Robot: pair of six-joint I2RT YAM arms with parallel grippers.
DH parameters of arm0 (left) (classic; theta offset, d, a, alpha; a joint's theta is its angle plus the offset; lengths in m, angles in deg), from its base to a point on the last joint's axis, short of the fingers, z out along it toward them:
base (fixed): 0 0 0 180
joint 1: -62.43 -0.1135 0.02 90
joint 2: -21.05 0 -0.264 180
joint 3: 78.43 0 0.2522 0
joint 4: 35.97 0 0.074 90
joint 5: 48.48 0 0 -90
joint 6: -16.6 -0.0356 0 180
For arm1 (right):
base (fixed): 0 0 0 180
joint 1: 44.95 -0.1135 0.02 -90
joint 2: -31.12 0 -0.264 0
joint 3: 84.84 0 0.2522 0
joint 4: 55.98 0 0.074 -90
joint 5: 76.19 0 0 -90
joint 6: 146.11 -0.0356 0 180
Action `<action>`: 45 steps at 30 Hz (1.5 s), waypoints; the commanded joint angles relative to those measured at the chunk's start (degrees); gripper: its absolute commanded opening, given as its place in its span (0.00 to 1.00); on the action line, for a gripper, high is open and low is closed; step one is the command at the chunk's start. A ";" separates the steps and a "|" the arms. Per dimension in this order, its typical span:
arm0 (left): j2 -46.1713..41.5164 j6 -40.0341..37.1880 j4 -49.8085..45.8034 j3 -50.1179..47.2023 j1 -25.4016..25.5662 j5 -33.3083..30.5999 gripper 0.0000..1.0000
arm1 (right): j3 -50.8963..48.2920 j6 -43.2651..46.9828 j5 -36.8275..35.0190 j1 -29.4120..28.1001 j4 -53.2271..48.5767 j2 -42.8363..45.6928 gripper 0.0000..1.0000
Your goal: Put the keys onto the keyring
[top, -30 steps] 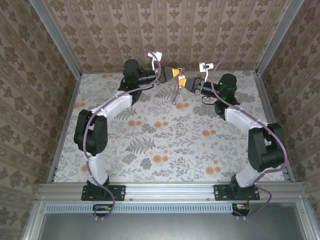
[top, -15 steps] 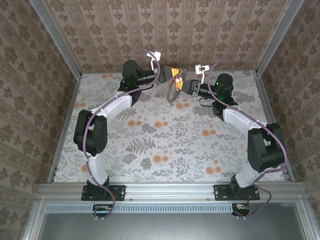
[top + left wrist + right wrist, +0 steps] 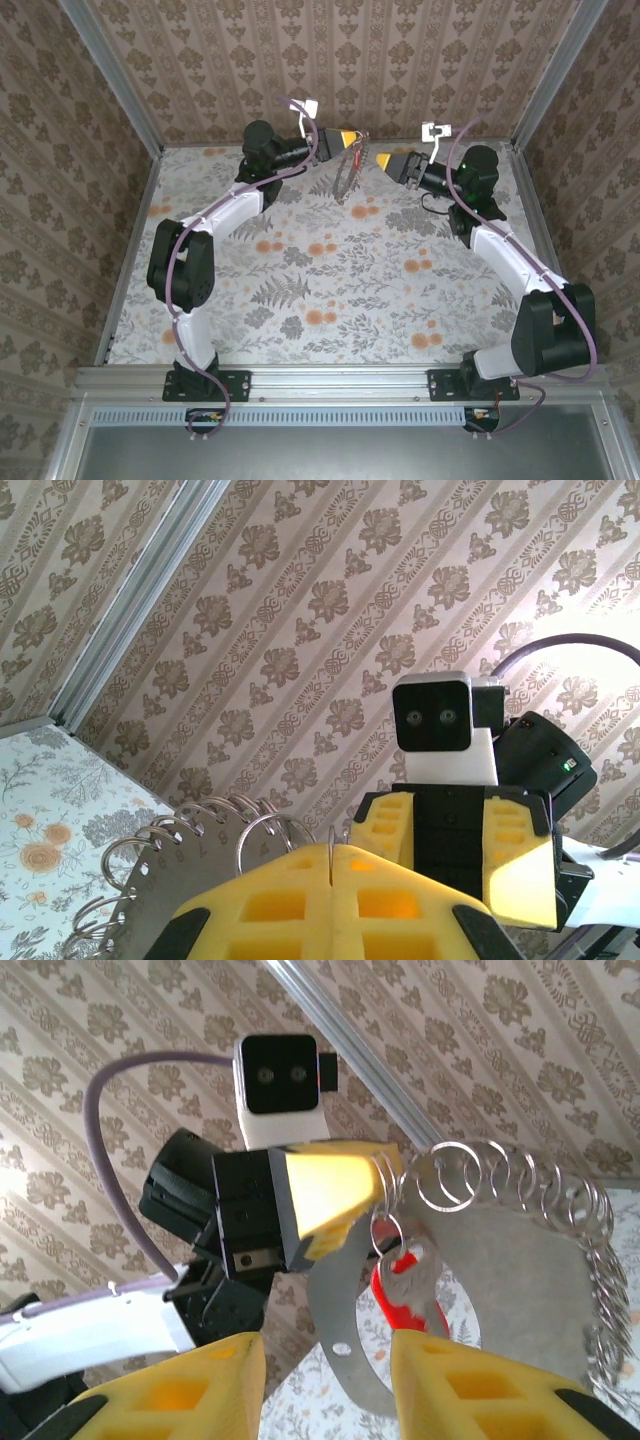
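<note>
the left arm [image 3: 215, 225] reaches over the flowered table [image 3: 330, 290] to the far middle. the left gripper [image 3: 347, 138] is up near the back wall, its yellow fingers [image 3: 270, 905] pressed together on the top edge of the keyring [image 3: 345, 178]; in the left wrist view a thin sliver of metal stands in the seam between them.

one keyring is there. it hangs below the left gripper, off the table and tilted. close up from the right wrist it is a flat, dull grey metal plate, curved like a crescent, with a small round hole near its lower end. its outer edge is fringed with small wire rings [image 3: 500, 1175], bright and thin, overlapping one another; they crowd too closely to count for sure, but there are well over ten.

one key [image 3: 392, 1295] can be told: small, with a bright red head and a silvery part beside it. it hangs from a wire ring at the top of the plate, just under the left gripper's tip and against the plate's face. whether other keys hang there cannot be told.

the right gripper [image 3: 383, 159] is just right of the keyring, pointing at it but not touching. its two yellow fingers [image 3: 200, 1390] stand apart with nothing between them.
</note>
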 commanded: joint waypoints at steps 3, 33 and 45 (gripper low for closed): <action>-3.17 1.41 4.37 -0.82 -0.22 -0.72 0.00 | 3.65 -10.62 -5.06 -0.49 9.78 -4.02 0.39; -3.17 1.90 5.75 -1.49 0.02 -1.01 0.00 | 8.20 -18.33 -7.43 -5.02 18.01 -13.88 0.29; -3.43 1.84 5.91 -1.82 -0.10 -1.61 0.00 | 8.38 -19.00 -6.96 -5.75 18.99 -14.77 0.23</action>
